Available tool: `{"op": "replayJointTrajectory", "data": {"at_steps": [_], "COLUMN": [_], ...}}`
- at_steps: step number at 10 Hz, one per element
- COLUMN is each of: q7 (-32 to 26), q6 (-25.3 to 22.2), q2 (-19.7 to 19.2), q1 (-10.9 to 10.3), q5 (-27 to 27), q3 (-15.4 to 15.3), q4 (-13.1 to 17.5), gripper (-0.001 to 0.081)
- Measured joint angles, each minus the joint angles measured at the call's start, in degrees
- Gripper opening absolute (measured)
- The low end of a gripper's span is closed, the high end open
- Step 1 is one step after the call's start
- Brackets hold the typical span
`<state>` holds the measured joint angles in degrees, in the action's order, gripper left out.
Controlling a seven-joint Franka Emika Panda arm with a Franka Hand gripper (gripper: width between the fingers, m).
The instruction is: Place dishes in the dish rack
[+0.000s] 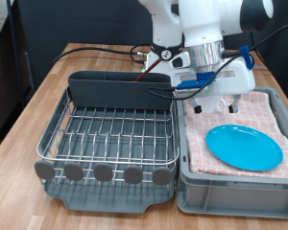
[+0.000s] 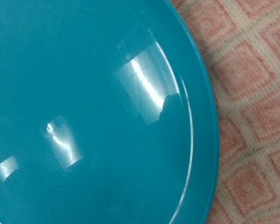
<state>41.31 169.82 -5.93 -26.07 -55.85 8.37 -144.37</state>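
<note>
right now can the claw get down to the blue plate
Probably yes. The claw hangs just above the blue plate, which lies flat on the pink checkered cloth with nothing on it. The wrist view shows the plate's bare surface and some of the cloth.

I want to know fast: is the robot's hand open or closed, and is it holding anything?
Gripper: above the blue plate on the pink checkered cloth, holding nothing visible; it is open.
</note>
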Motion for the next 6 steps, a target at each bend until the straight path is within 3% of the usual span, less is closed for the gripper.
{"op": "replayJointTrajectory", "data": {"at_steps": [6], "q7": [-10.8], "q6": [0.6], "q2": [-5.2], "q1": [0.3], "q5": [-12.1], "q3": [-2.1], "q4": [4.0], "gripper": [0.0802]}}
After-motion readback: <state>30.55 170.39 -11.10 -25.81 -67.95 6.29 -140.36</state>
